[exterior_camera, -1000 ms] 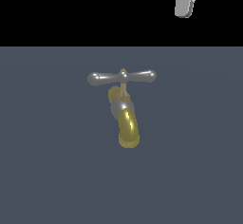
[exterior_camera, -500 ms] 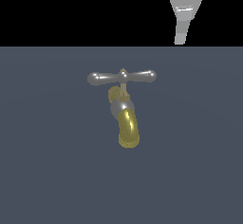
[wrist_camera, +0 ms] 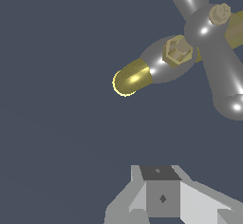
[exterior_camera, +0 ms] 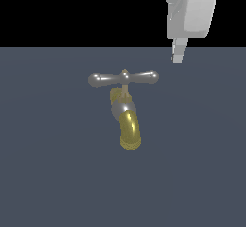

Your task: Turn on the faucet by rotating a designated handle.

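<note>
Small tap with curved shiny brass-gold spout and silver-grey collar [exterior_camera: 129, 125] standing mid-scene on the dark grey-blue desk [exterior_camera: 48, 173]. Slim silver-grey crossbar handle with bulbous ends and brass-capped hub [exterior_camera: 123, 78] lying level on top, running left to right in the exterior view. Pale grey pincer [exterior_camera: 177, 53] hanging at the exterior view's upper right, above and to the right of the handle's right end, clear of it, grasping nothing. Released or clenched: cannot tell, only one fingertip showing.
</note>
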{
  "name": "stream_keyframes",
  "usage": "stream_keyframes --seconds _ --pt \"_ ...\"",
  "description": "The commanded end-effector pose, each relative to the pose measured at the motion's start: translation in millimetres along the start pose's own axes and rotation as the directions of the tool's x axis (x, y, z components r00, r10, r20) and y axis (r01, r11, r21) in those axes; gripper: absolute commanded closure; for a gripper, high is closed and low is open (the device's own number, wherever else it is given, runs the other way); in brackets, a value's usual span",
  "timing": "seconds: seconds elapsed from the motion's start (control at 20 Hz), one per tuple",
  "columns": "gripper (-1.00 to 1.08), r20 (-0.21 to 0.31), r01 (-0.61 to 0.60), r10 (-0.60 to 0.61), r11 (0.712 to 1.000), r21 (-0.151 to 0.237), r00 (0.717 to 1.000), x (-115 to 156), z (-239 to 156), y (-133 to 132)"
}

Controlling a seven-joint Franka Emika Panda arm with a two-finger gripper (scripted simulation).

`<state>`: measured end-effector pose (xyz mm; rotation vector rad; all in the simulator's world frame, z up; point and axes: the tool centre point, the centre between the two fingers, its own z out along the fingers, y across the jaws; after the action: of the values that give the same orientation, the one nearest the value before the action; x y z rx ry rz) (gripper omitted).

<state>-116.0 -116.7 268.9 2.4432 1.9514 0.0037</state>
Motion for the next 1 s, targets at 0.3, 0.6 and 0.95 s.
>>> stream_keyframes --seconds 0.3,0.6,0.95 --pt "1.08 -0.001 0.162 -0.162 0.987 0.003 0.987 4.8 28.1 25.4" --pt "1.08 -0.005 0.266 -0.266 0.964 0.005 0.964 10.8 46.5 41.2" --pt "1.08 -0.009 0.35 -0.35 0.937 0.007 0.937 17.7 61.8 53.6"
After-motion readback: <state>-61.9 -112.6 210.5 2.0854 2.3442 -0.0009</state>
